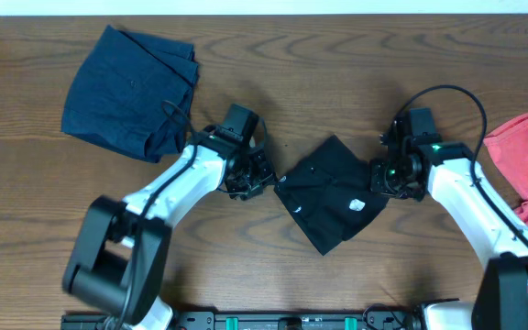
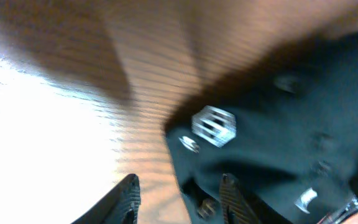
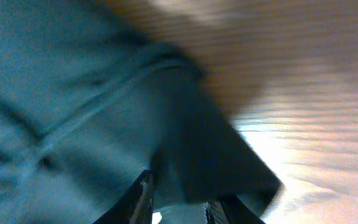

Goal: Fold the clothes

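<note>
Lying beside the spread fingers of the left gripper (image 2: 179,188), the black T-shirt (image 1: 330,191) touched neither. Its corner sat under the right gripper (image 3: 179,198), fingers slightly parted.

Matt cloth T-shirt (image 1: 330,192) — seemingly wooden table (image 1: 337,55)

No legible text, brand, number or sign is showing in any view. The black T-shirt (image 1: 330,191) is carrying small white print marks (image 2: 214,126). From overhead they are appearing only as tiny specks. In the left wrist view they are blurring into a grid-like hexagonal patch and a few curved shapes, and none is reading as a letter or digit.
</note>
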You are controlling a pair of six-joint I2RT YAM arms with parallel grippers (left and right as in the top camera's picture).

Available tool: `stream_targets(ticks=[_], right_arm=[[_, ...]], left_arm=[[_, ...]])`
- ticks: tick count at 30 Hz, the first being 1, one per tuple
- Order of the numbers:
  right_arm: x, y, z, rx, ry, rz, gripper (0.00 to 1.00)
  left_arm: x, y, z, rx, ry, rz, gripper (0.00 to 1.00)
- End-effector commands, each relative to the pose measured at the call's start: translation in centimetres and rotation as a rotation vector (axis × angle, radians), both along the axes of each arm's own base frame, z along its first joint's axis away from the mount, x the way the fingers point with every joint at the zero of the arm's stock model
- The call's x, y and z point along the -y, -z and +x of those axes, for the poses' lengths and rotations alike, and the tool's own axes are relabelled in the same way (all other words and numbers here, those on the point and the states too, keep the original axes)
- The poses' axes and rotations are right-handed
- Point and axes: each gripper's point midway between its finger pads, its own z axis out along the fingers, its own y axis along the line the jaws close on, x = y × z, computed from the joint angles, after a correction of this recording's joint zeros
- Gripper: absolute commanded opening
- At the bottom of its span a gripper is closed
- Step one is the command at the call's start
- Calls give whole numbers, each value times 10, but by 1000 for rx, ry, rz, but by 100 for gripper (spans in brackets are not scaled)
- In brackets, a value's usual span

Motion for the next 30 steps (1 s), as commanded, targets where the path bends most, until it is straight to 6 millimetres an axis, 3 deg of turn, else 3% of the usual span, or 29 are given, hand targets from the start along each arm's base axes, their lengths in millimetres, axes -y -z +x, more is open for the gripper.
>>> stream_targets(ticks=[1,5,8,12,17,20,22,25,30], right_arm=[[-25,-47,5,154,-157,176,26],[-42,-85,-2,254,-204,274,19],[-55,-87,-14,234,-249,289,15],[-77,-62,-36,132,-334,276,13],[-92,-7,-62,-23,-411,221,12],[-88,26,-86,-179,-405,184,6],[-74,47,-101,-308,-326,111,2],[-67,63,-108,-379,-295,71,2],[-68,66,-107,-380,-294,74,2]], left_arm=[[1,-38,13,195,130,-11,51],[0,-48,10,272,233,-3,57],[-1,-46,8,260,241,2,59],[0,-45,7,271,260,3,59],[0,-45,6,285,293,8,64],[0,-42,-1,260,309,13,65],[-1,-39,-9,232,318,21,66],[-1,-29,-19,182,294,27,66],[3,-5,-26,96,217,31,66]])
